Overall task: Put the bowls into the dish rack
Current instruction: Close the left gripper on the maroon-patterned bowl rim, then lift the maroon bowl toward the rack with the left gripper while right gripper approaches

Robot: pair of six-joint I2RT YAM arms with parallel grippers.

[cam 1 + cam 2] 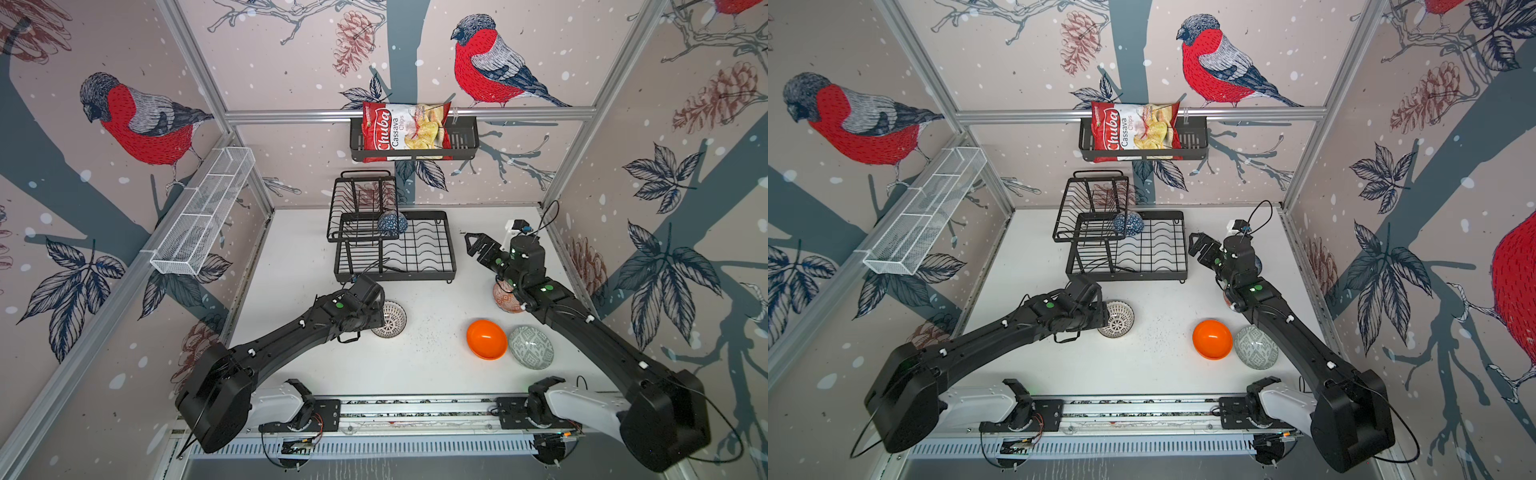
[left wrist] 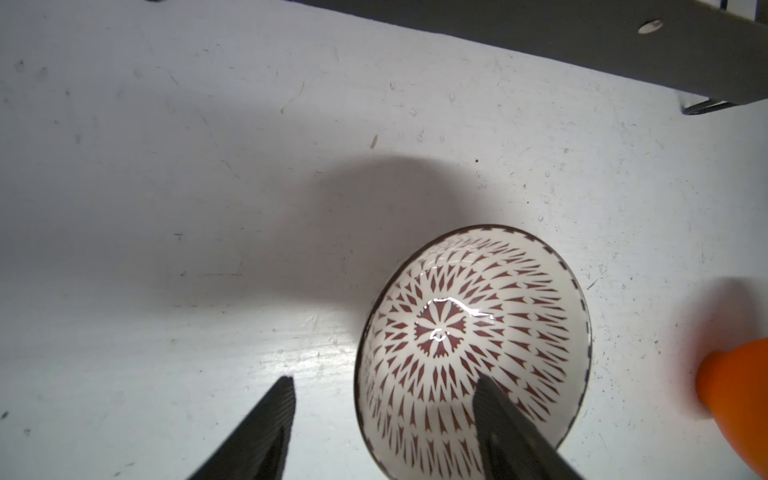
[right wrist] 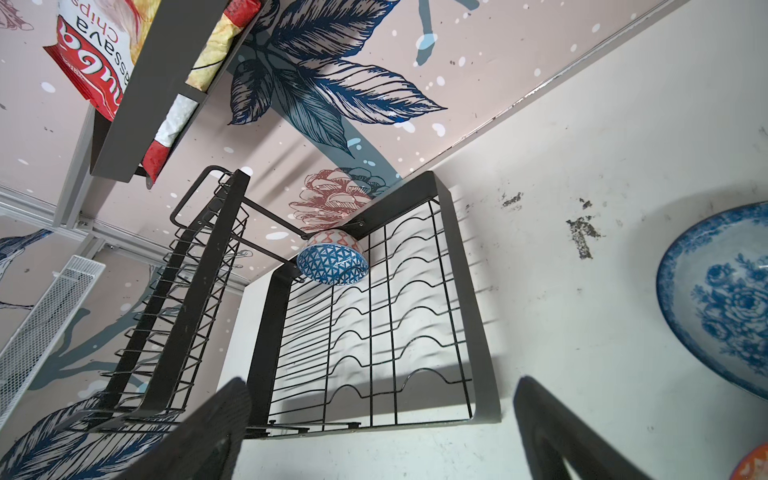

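The black-white radial bowl [image 1: 390,319] [image 2: 473,345] stands upright on the white table in front of the dish rack [image 1: 451,249] [image 3: 482,332]. My left gripper [image 2: 384,380] is open and straddles its rim, one finger [image 2: 494,411] inside the bowl and the other [image 2: 274,407] outside, clear of the wall. A dark blue geometric bowl [image 1: 392,223] [image 3: 332,262] leans in the rack's back slots. My right gripper [image 1: 478,245] [image 3: 380,382] hangs open and empty right of the rack. The orange bowl [image 1: 486,338] and grey-green bowl [image 1: 531,347] sit at the front right.
The orange-white bowl [image 1: 505,297] sits partly under my right arm, and the blue-white floral bowl [image 3: 723,303] is beside it, near the right wall. A black basket with a chips bag [image 1: 415,137] hangs on the back wall. A white mesh basket [image 1: 203,212] hangs on the left wall.
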